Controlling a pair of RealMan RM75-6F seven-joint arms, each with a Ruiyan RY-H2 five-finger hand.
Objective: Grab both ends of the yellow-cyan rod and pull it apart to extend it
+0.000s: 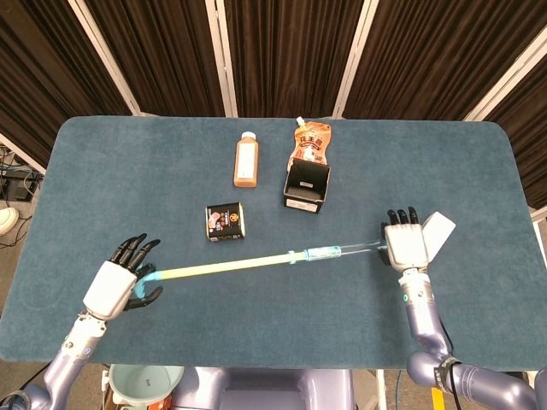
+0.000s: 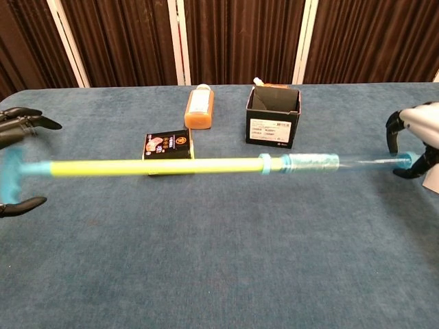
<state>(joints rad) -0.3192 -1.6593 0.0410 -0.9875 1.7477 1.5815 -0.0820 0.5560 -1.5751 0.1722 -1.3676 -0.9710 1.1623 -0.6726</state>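
Note:
The yellow-cyan rod [image 1: 256,261] is stretched long across the front of the table, yellow to the left and clear cyan to the right. In the chest view the rod [image 2: 171,166] is blurred and low over the cloth. My left hand [image 1: 115,286] is letting go of its cyan left end cap, thumb under it and the other fingers [image 2: 27,122] spread above. My right hand [image 1: 403,245] is letting go of the cyan right end, its fingers [image 2: 394,130] opening round the ring at the tip.
Behind the rod lie an orange bottle [image 1: 246,160], an orange pouch [image 1: 313,141], an open black box [image 1: 307,186] and a small black can [image 1: 224,220]. A grey-green bucket [image 1: 145,384] stands below the table's front edge [image 1: 282,363].

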